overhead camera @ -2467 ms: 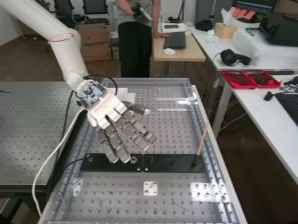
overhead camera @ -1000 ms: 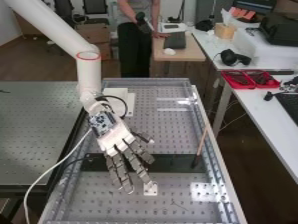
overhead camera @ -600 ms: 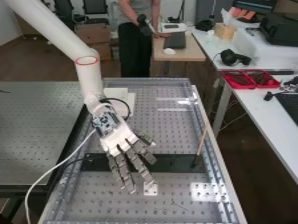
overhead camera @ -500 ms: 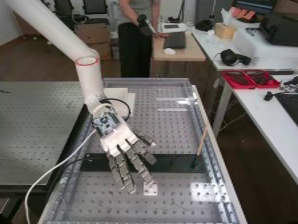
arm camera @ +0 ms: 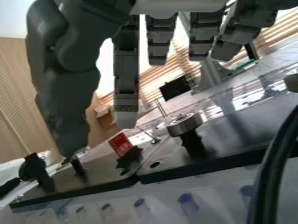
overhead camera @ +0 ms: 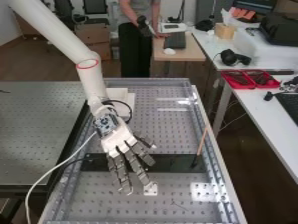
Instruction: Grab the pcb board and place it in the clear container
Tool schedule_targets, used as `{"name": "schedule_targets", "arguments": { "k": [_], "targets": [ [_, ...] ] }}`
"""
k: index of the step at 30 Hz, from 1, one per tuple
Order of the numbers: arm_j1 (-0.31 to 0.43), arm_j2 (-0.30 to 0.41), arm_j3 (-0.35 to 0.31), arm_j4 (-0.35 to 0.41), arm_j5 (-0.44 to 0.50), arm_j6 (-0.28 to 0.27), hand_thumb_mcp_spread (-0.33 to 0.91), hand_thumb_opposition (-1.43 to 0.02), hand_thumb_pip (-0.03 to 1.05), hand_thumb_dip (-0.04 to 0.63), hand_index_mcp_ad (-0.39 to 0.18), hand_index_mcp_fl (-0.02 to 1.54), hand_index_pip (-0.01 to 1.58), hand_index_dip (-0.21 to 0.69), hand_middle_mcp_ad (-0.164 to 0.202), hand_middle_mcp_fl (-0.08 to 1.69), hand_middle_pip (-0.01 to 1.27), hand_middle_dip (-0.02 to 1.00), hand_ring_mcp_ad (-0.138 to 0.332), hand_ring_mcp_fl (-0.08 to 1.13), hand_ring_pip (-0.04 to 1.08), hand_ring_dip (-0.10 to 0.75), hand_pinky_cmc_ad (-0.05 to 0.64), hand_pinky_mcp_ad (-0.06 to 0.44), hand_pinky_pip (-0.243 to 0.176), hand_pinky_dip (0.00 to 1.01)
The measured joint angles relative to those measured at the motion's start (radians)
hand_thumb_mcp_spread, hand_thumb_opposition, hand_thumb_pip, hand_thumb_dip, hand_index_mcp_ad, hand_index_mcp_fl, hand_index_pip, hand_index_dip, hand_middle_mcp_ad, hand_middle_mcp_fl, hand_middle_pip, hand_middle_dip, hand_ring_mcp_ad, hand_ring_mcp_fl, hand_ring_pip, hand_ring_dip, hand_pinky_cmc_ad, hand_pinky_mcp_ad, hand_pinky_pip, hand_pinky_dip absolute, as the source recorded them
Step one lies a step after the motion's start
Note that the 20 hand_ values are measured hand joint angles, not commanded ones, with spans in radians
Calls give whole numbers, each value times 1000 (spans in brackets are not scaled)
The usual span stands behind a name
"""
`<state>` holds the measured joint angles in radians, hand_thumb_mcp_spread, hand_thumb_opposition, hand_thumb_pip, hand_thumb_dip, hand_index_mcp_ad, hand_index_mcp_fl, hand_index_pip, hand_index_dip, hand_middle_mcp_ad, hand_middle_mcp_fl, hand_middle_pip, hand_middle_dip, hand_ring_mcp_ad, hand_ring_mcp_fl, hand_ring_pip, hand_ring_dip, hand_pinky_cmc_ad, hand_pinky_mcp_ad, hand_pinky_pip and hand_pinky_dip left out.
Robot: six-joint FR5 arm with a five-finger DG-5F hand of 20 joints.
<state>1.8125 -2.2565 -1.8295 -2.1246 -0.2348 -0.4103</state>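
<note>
In the high view the hand (overhead camera: 118, 141) hangs over the dark plate, palm and fingers pointing at the bench's near end, fingers straight and slightly spread. Just beyond its fingertips is a small white square piece with dark dots (overhead camera: 151, 189). A bright, see-through rectangular patch (overhead camera: 203, 192) lies to the right; whether it is the clear container I cannot tell. In the wrist view the hand (arm camera: 126, 75) has its fingers extended with nothing between them. A small red board (arm camera: 121, 145) leans by a dark clip on the black plates, apart from the fingers.
The dark plate (overhead camera: 176, 163) crosses the bench under the hand, with a thin brown stick (overhead camera: 201, 142) upright at its right end. A round metal knob (arm camera: 185, 124) rises on a post from it. White boxes (overhead camera: 120, 98) stand behind the wrist. Cables run along the left.
Since the earliest frame the hand has moved toward the bench's near end, still over the dark plate, and turned to point more straight at that end. Over the last half second it has barely shifted.
</note>
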Motion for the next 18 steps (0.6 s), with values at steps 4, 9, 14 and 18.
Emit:
{"name": "schedule_targets", "arguments": {
  "k": [4, 9, 14, 18],
  "targets": [
    [2, -1, -2, -3, 5, 6, 557, -757, 325, 182, -75, 307, 1229, 202, 24, 30, 127, 155, 183, 0, 93, 31, 216, 152, -75, 190],
    [2, -3, -5, -3, 5, 7, 557, -757, 326, 185, -75, 304, 1229, 202, 24, 40, 127, 155, 183, 0, 89, 37, 216, 138, -75, 190],
    [2, -5, -9, 11, 1, -8, 557, -757, 326, 182, -75, 304, 1229, 202, 28, 40, 127, 155, 180, 16, 87, 37, 213, 138, -75, 188],
    [-1, -6, -16, 35, -4, -34, 572, -757, 323, 182, -75, 307, 1230, 202, 28, 40, 127, 155, 180, 16, 87, 37, 211, 138, -75, 188]
  ]
}}
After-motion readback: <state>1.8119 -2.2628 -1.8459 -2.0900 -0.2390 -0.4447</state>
